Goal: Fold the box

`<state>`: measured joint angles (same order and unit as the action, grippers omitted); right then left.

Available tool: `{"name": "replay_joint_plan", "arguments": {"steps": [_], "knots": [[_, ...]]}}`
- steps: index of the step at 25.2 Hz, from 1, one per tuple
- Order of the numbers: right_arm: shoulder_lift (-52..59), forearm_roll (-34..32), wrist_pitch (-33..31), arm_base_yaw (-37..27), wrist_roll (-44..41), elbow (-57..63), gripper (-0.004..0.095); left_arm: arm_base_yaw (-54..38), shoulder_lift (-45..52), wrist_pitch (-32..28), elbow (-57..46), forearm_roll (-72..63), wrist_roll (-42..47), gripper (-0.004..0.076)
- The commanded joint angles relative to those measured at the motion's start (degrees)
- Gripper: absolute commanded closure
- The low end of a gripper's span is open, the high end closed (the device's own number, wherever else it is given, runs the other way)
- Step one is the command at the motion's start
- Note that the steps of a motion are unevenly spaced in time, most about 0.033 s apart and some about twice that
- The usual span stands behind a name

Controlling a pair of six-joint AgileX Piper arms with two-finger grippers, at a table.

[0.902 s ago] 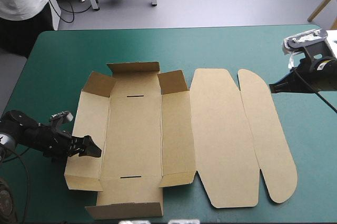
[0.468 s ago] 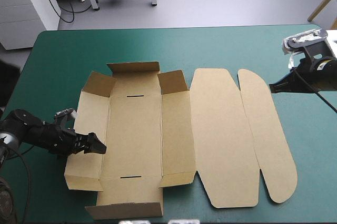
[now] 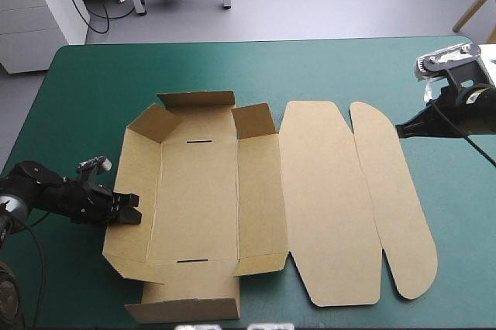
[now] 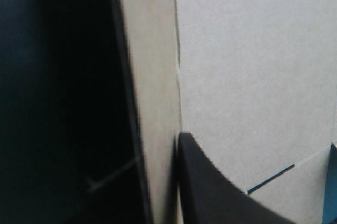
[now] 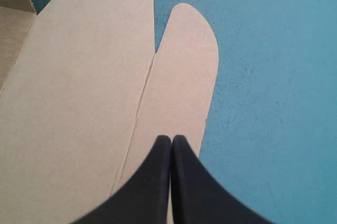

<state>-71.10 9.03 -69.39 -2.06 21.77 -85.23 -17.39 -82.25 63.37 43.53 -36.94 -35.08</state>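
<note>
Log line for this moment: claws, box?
left claw: shut on box left wall | wall: part raised | right claw: shut, by lid flap | lid: flat

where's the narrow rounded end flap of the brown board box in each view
High view: the narrow rounded end flap lies flat at the right end of the brown board box, toward the table's right edge.
Left wrist view: not in it; only board close up.
Right wrist view: flat, just ahead of the right gripper.
Shared landmark, high and right wrist views: the crease joining it to the wide lid panel.
</note>
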Motion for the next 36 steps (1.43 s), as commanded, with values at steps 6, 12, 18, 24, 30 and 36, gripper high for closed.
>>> {"name": "replay_joint_plan", "arguments": {"steps": [6, 12, 18, 24, 30, 36], "knots": [[1.6, 0.56, 2.25, -0.4, 0.55, -1.57, 0.0927, 0.33, 1.41, 0.74, 0.91, -0.77, -2.1, 0.0734], [1.6, 0.56, 2.62, -0.4, 0.8, -1.57, 0.0927, 0.48, 1.41, -1.47, 1.63, -2.14, -4.77, 0.0734], [3.28, 1.19, 7.66, -0.4, 1.59, -1.57, 0.0927, 9.17, 1.41, -2.42, 7.72, 2.69, -6.73, 0.0734], [7.55, 1.18, 11.16, -0.4, 1.68, -1.57, 0.0927, 21.77, 1.41, -7.64, 19.09, 17.99, 1.93, 0.0734], [10.4, 0.8, 11.95, -0.4, 0.61, -1.57, 0.0927, 34.52, 1.41, -9.54, 36.0, 38.54, 4.07, 0.0734], [10.4, 0.8, 12.07, -0.4, -0.94, -1.57, 0.0927, 43.09, 1.41, -14.12, 40.35, 52.86, 4.07, 0.0734]]}}
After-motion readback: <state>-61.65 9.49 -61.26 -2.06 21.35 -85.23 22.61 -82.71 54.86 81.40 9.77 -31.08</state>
